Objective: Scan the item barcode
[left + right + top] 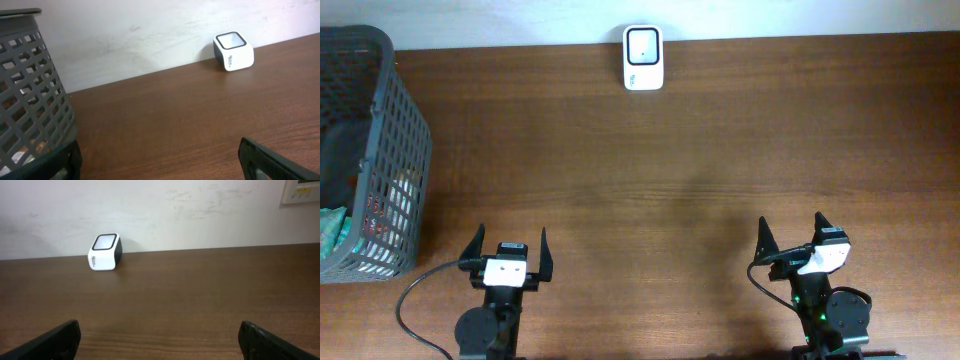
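Left gripper and right gripper sit nearest, jaws spread wide, holding nothing. White barcode scanner stands at the table's far edge; packaged items lie inside the grey basket, far left.

Nothing legible: just a line of print, too small to read, on the white side of the scanner, and blurred marks on the wall panel at upper right.

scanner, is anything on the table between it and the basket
Nothing visible does: the table between the basket and the scanner is bare wood. The items lie inside the basket, behind its mesh wall.
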{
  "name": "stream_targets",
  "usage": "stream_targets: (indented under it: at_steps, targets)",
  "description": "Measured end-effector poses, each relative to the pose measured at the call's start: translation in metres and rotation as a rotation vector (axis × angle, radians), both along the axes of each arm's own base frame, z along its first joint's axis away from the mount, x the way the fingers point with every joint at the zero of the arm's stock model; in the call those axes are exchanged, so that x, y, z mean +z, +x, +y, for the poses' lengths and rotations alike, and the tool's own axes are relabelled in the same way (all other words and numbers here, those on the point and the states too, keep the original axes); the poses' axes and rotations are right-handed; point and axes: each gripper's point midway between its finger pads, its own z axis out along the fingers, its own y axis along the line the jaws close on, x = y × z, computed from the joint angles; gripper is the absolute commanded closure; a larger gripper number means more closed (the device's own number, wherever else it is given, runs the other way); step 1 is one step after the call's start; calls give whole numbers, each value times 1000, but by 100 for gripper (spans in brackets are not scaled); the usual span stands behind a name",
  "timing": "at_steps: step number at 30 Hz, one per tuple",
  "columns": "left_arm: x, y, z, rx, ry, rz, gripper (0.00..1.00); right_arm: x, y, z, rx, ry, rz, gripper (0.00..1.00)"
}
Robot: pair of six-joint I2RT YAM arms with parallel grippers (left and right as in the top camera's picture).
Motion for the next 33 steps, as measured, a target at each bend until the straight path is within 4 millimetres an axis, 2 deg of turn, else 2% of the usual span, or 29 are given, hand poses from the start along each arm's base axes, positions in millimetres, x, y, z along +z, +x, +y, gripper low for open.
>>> stream_targets:
  at_steps: [29,31,33]
  targets:
    - [0,0,0,0,0,0,1,0,0,0,0,0,0,1]
    - [7,0,0,-2,-4,-28,1,0,0,0,0,0,0,1]
    - [25,0,-10,-57,-32,-98,1,0,0,0,0,0,0,1]
